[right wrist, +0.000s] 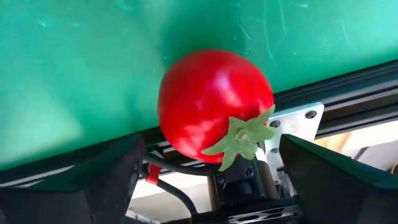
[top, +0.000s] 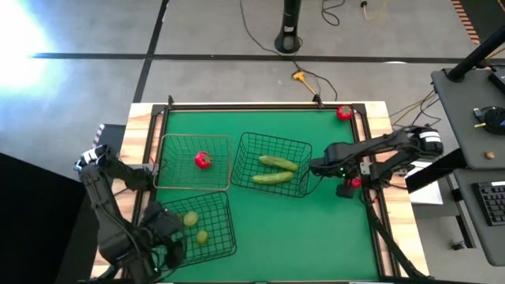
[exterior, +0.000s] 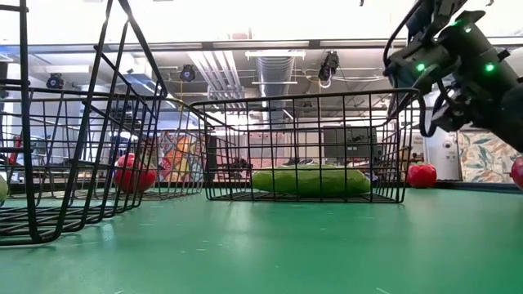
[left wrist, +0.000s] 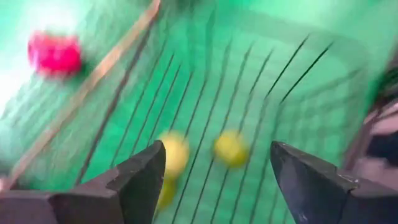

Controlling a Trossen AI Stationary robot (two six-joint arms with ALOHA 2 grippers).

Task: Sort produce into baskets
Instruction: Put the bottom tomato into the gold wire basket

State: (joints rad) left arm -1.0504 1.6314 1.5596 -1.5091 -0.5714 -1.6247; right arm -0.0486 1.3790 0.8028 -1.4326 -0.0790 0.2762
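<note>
A red tomato [right wrist: 214, 106] lies on the green mat next to the table's right rail; it also shows in the high view [top: 356, 183]. My right gripper [right wrist: 211, 152] is open just above it, one finger on either side, touching nothing. My left gripper [left wrist: 217, 158] is open and empty over the near-left dark basket [top: 207, 225], which holds three yellow-green fruits [left wrist: 231, 148]. The brownish basket [top: 193, 162] holds one tomato [top: 203, 160]. The middle dark basket [top: 272, 164] holds two cucumbers [top: 276, 163]. Another tomato [top: 344, 113] lies at the far right corner.
A metal rail [right wrist: 323, 102] and the wooden border [top: 379, 158] run along the table's right edge, close beside my right gripper. Bare green mat [top: 316, 237] lies at the near right. A desk with a keyboard [top: 489, 201] stands beyond the right edge.
</note>
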